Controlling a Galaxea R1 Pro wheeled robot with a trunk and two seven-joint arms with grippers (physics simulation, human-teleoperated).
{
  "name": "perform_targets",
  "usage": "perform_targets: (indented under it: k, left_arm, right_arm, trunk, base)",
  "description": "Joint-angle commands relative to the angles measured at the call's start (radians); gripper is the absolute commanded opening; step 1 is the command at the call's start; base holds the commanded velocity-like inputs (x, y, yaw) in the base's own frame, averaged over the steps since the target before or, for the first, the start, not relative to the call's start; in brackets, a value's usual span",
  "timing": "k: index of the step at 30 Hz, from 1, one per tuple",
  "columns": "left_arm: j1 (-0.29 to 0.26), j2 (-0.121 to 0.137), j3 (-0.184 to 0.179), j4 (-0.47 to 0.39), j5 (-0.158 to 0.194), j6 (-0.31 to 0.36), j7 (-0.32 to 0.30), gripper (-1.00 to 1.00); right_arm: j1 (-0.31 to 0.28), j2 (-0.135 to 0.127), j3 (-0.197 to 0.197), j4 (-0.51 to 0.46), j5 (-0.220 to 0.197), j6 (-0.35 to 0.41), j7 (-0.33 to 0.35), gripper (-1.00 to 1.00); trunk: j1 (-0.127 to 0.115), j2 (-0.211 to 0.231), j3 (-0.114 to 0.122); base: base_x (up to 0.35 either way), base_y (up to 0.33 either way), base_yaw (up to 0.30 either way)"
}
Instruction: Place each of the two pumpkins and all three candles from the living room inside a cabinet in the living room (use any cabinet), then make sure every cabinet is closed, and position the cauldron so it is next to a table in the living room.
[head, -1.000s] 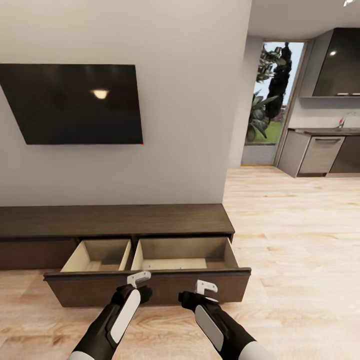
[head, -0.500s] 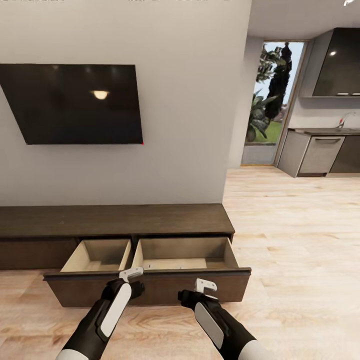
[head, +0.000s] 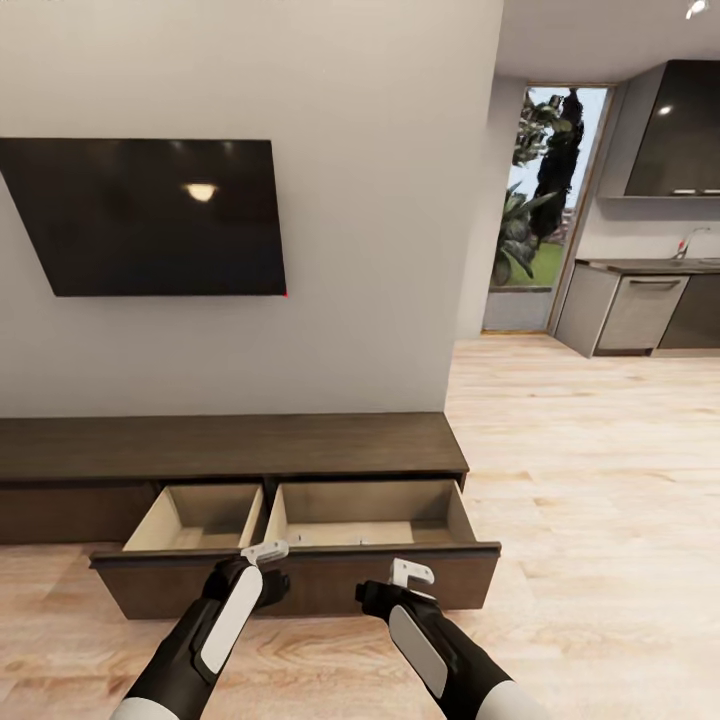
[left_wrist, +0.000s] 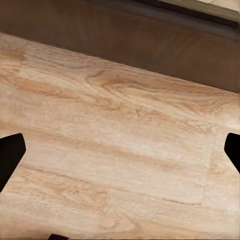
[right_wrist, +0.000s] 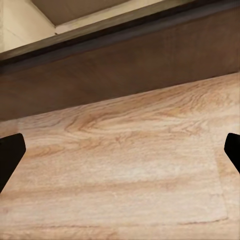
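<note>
Wall (head: 380, 200): plain pale grey, standing behind the cabinet and ending at a corner where the room is opening toward a kitchen.
Floor (head: 600, 480): light wood planks, running under the cabinet and both arms; also showing in the left wrist view (left_wrist: 115, 150) and the right wrist view (right_wrist: 125, 165).
Cabinet (head: 230, 445): long, low, dark brown wooden unit sitting against the wall below the television; flat fronts without handles; the drawer is standing pulled out at its right part, showing two pale beige compartments side by side, with nothing showing in them; dark front panel facing the robot (left_wrist: 165, 45) (right_wrist: 125, 70).
Television (head: 150, 215): black screen hanging on the wall above the cabinet, reflecting a ceiling light.
Kitchen units (head: 640, 305): grey fronts and dark upper cupboard, lying far right, well apart from the cabinet.
Left pincer (head: 263, 551): black fingers hovering just at the drawer front's top edge, holding nothing; dark fingertips (left_wrist: 10, 155) sitting wide apart.
Right pincer (head: 412, 573): hovering before the drawer front, holding nothing; fingertips (right_wrist: 10, 155) spread wide.
</note>
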Motion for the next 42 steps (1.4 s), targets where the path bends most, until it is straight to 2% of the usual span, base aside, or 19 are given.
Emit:
perform_targets:
  k: [1, 13, 19, 22, 25, 29, 30, 31, 32, 35, 37, 39, 41, 42]
  left_arm:
    - [-0.001, 0.000, -0.001, -0.001, 0.010, 0.001, 0.010, 1.00]
    - [-0.001, 0.000, -0.002, 0.001, 0.006, 0.001, 0.010, 1.00]
    - [-0.001, 0.001, -0.002, 0.003, 0.005, 0.000, 0.013, 1.00]
    - [-0.001, 0.004, 0.000, 0.014, 0.007, 0.000, 0.014, 1.00]
    - [-0.004, 0.015, 0.001, 0.081, 0.005, -0.003, 0.018, 1.00]
    - [-0.006, 0.030, 0.000, 0.227, -0.002, -0.027, 0.010, 1.00]
    - [-0.006, 0.034, 0.000, 0.278, -0.004, -0.047, 0.008, 1.00]
    - [-0.007, 0.039, -0.002, 0.353, -0.006, -0.102, 0.005, 1.00]
    - [-0.007, 0.042, -0.002, 0.377, -0.007, -0.125, 0.004, 1.00]
    - [-0.007, 0.056, -0.005, 0.506, -0.019, -0.262, 0.000, 1.00]
    - [-0.007, 0.061, -0.009, 0.562, -0.025, -0.310, -0.006, 1.00]
    - [-0.006, 0.069, -0.017, 0.620, -0.037, -0.364, -0.054, 1.00]
    - [-0.004, 0.082, -0.021, 0.687, -0.055, -0.426, -0.131, 1.00]
    - [-0.003, 0.092, -0.023, 0.759, -0.079, -0.477, -0.187, 1.00]
  right_arm:
    - [0.000, -0.001, 0.004, -0.001, -0.007, 0.002, -0.008, 1.00]
    - [0.001, -0.001, 0.004, 0.009, -0.010, 0.002, -0.005, 1.00]
    - [0.002, -0.001, 0.001, 0.053, -0.009, 0.001, -0.007, 1.00]
    - [0.003, -0.001, 0.000, 0.127, -0.005, -0.018, -0.003, 1.00]
    - [0.004, -0.002, 0.000, 0.191, -0.006, -0.044, -0.001, 1.00]
    - [0.004, -0.001, 0.001, 0.260, -0.007, -0.117, -0.001, 1.00]
    - [0.003, -0.001, 0.002, 0.284, -0.007, -0.136, -0.001, 1.00]
    - [0.004, -0.001, 0.002, 0.320, -0.007, -0.159, -0.001, 1.00]
    - [0.004, -0.001, 0.002, 0.332, -0.007, -0.166, -0.001, 1.00]
    - [0.004, 0.000, 0.002, 0.396, -0.008, -0.214, 0.000, 1.00]
    - [0.004, 0.000, 0.002, 0.420, -0.008, -0.249, 0.000, 1.00]
    - [0.009, 0.000, 0.002, 0.437, -0.009, -0.293, 0.001, 1.00]
    - [0.018, 0.000, 0.002, 0.446, -0.009, -0.319, 0.001, 1.00]
    - [0.039, -0.001, 0.002, 0.448, -0.010, -0.330, 0.002, 1.00]
  trunk:
    - [-0.004, 0.007, 0.002]
    - [-0.050, 0.091, 0.040]
    - [-0.073, 0.133, 0.058]
    - [-0.085, 0.154, 0.068]
    - [-0.096, 0.175, 0.077]
    - [-0.111, 0.203, 0.089]
    - [-0.115, 0.210, 0.092]
    - [-0.119, 0.217, 0.096]
    - [-0.123, 0.224, 0.099]
    - [-0.134, 0.245, 0.108]
    - [-0.142, 0.259, 0.114]
    - [-0.150, 0.273, 0.121]
    - [-0.157, 0.287, 0.127]
    - [-0.161, 0.294, 0.130]
  base:
    - [0.000, 0.000, 0.000]
    - [-0.169, 0.000, 0.023]
    - [-0.038, 0.000, 0.077]
    - [-0.004, 0.000, 0.085]
    - [-0.001, 0.000, 0.087]
    - [0.000, 0.000, 0.087]
    - [0.000, 0.000, 0.087]
    - [0.000, 0.000, 0.087]
    - [0.000, 0.000, 0.087]
    - [0.000, 0.000, 0.087]
    - [0.000, 0.000, 0.087]
    - [0.000, 0.000, 0.087]
    - [0.000, 0.000, 0.087]
    - [0.000, 0.000, 0.087]
